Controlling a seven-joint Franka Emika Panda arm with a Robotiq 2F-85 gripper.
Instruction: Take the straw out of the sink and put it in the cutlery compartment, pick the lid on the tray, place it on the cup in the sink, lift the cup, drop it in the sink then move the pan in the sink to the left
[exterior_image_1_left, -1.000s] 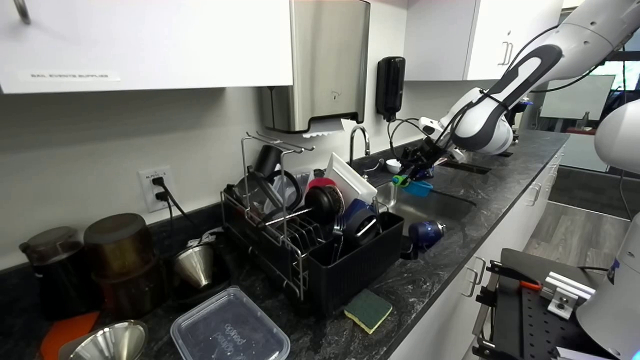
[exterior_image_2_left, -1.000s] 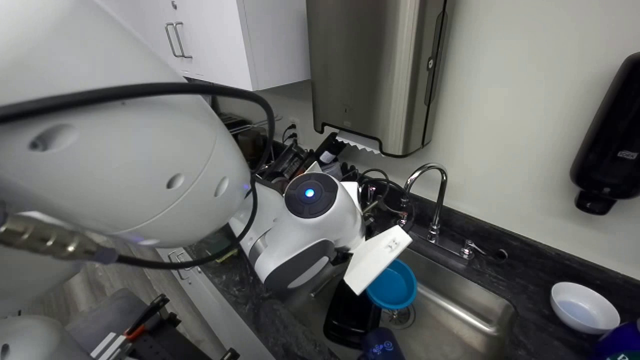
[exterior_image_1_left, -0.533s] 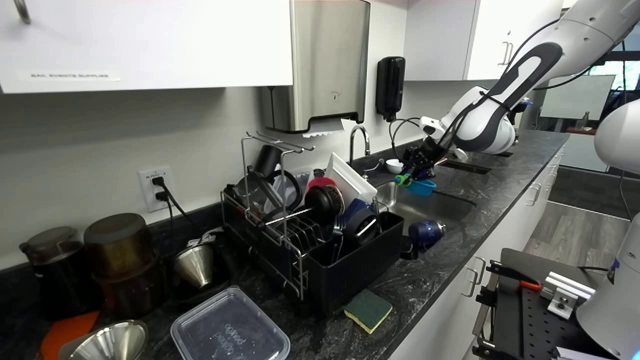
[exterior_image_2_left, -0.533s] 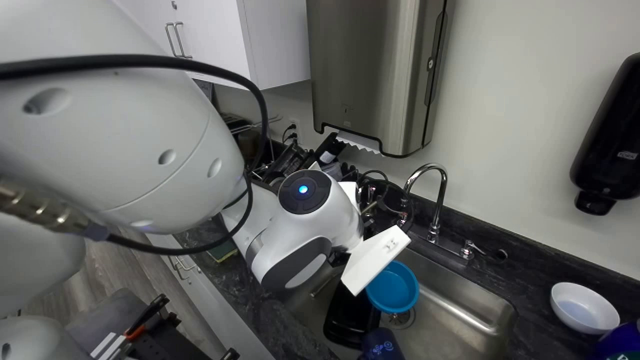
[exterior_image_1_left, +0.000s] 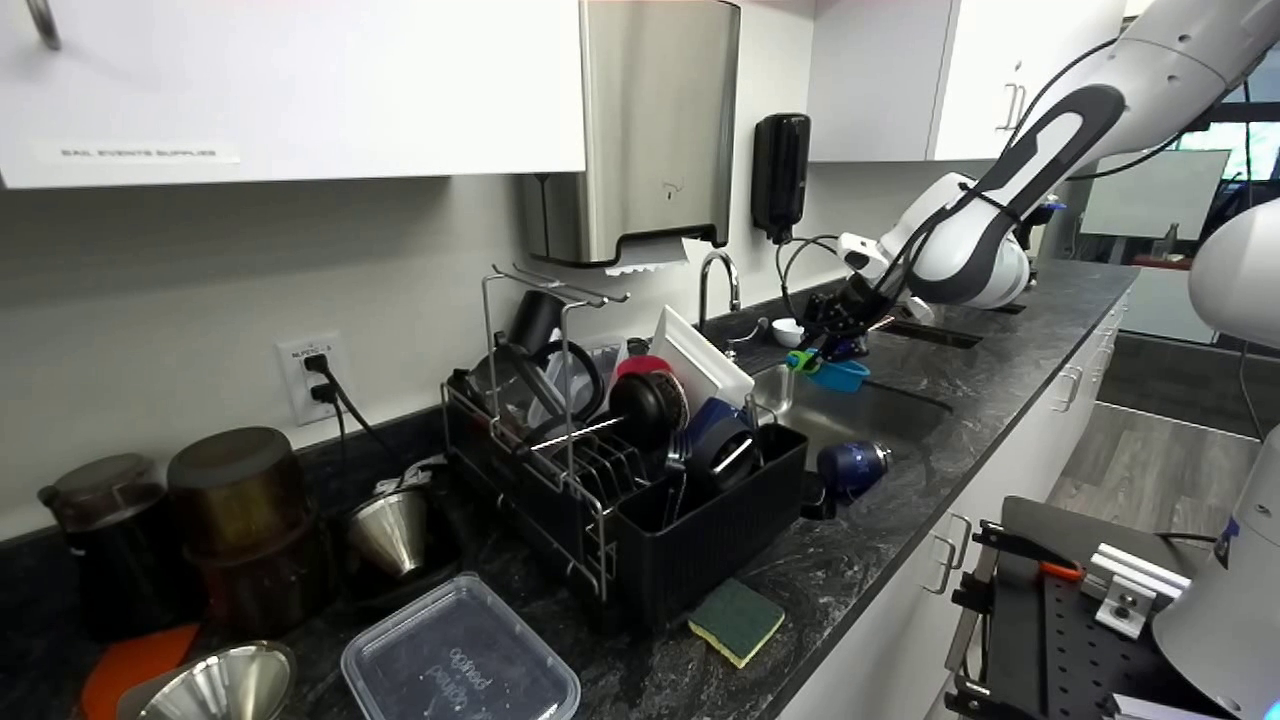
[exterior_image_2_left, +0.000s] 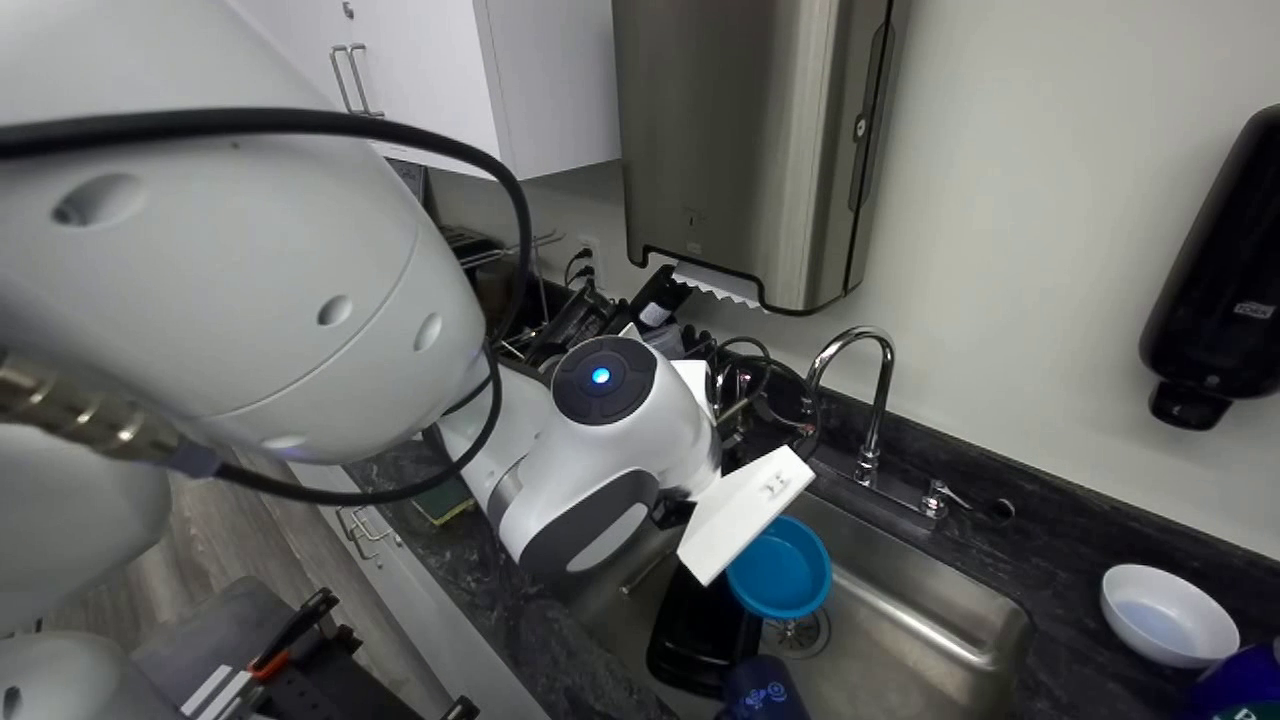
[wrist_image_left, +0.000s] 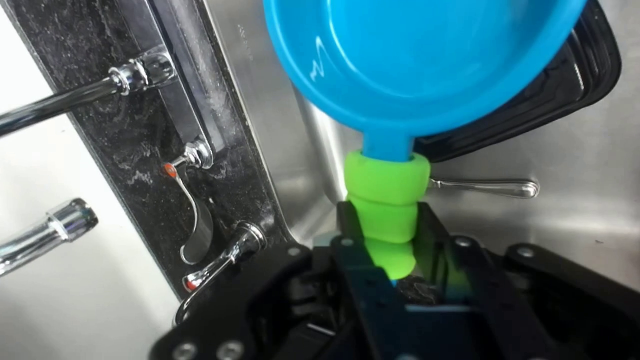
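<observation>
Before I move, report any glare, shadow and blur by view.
Wrist view: white glint on the blue pan, bright streak inside the sink, gripper dark and soft at the bottom. In an exterior view, the wall is shaded beneath the white cupboard, whose label looks smeared; in an exterior view, light glints off the tap.

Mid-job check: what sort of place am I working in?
A kitchen, probably a shared workplace one rather than a home. The sink and loaded dish rack show the kitchen; the large wall-mounted paper-towel dispenser suggests shared use.
</observation>
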